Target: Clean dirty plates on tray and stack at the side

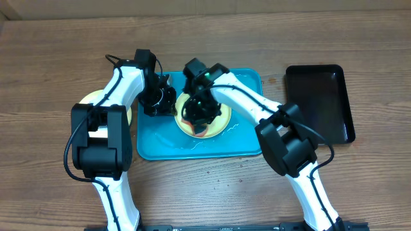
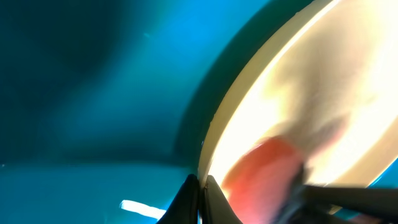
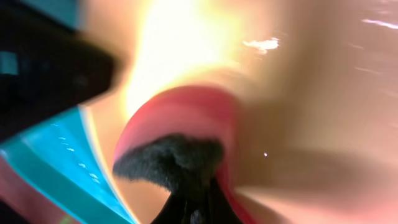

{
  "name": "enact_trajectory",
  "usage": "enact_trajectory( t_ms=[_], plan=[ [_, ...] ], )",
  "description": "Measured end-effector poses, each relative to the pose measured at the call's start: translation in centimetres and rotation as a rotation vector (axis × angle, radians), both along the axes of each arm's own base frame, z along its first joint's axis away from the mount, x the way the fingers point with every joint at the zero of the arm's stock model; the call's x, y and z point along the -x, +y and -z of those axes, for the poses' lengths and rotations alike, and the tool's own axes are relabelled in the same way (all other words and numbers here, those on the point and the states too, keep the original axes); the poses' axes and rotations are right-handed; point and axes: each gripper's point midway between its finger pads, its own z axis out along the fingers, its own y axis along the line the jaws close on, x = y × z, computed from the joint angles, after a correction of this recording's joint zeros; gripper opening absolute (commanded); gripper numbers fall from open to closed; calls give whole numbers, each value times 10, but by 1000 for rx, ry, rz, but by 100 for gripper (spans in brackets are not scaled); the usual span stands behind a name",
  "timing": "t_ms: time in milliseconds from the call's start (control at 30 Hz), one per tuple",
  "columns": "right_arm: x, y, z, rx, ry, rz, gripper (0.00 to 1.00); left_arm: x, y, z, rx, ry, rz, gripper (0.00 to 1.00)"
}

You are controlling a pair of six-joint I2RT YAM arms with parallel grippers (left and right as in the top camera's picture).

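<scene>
A blue tray (image 1: 154,142) sits in the middle of the wooden bench (image 1: 51,51), and one plate (image 1: 223,122) with a yellow-green rim lies on it, near the tray's centre. Both arms meet over this plate.

The left claw (image 1: 172,104) is at the plate's left edge. In the left wrist view its two dark tips (image 2: 188,198) stand close together at the bottom of the frame with the pale rim of the plate (image 2: 298,93) running in between them, so it looks clamped on the rim. The blue tray floor (image 2: 93,93) fills the left of that view. A red blur shows on the plate's face. It is too smeared to tell what it is.

The right claw (image 1: 200,119) is down over the middle of the plate. The right wrist view shows it pinched on a red sponge (image 3: 186,115) with a dark fuzzy patch, pressed against the plate's pale face (image 3: 323,93). From above, a bit of red-orange sponge (image 1: 201,133) shows at the plate's lower edge.

A second, pale yellow plate (image 1: 88,99) lies on the bench left of the tray, partly under the left arm. A black tray (image 1: 319,102) sits at the right of the frame, apart from the blue one.
</scene>
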Motion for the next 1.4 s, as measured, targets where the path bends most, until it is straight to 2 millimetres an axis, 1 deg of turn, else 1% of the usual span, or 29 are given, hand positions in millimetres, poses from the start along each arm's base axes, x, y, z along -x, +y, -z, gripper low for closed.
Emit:
enact_trajectory(
  t_ms=[33,133,200,267,333,433,533,600,700,800,867,967,1033,1100,1200,1300,1400],
  plan=[
    [-4,-7,0,15,2,12,4,0,0,0,-1,-1,0,4],
    [-21,-40,0,78,0,71,4,0,0,0,-3,-1,1,4],
    [-36,-63,0,114,-13,119,4,0,1,0,-3,-1,1,4],
    [-50,-82,0,133,-29,161,4,0,0,0,-3,-1,1,4],
    [-60,-91,0,126,-40,189,4,0,0,0,-2,0,1,4],
    [-75,-86,-1,88,-94,196,4,1,-1,0,-6,0,5,4],
    [-90,-69,-4,3,-150,188,4,1,0,1,-11,0,5,4],
    [-94,-56,-6,-54,-163,174,4,1,0,1,-12,0,5,4],
    [-89,-36,-6,-114,-155,141,4,0,1,1,-15,0,5,4],
    [-72,-16,-8,-140,-129,95,4,0,1,1,-15,-1,5,5],
    [-54,-3,-7,-140,-96,56,4,0,1,1,-18,-2,5,4],
    [-28,11,-6,-130,-46,7,4,-1,2,2,-25,-7,5,4],
    [-12,16,-6,-119,-7,-15,4,-2,3,2,-27,-10,5,4],
    [-3,14,-6,-105,26,-21,4,-2,3,2,-28,-10,5,4],
    [6,1,-6,-74,86,-8,4,-2,3,2,-29,-10,5,4],
    [3,-14,-7,-63,116,18,4,-2,5,2,-41,-10,5,4],
    [-11,-30,-13,-65,100,56,4,-4,15,0,-93,-18,3,4]
  ],
)
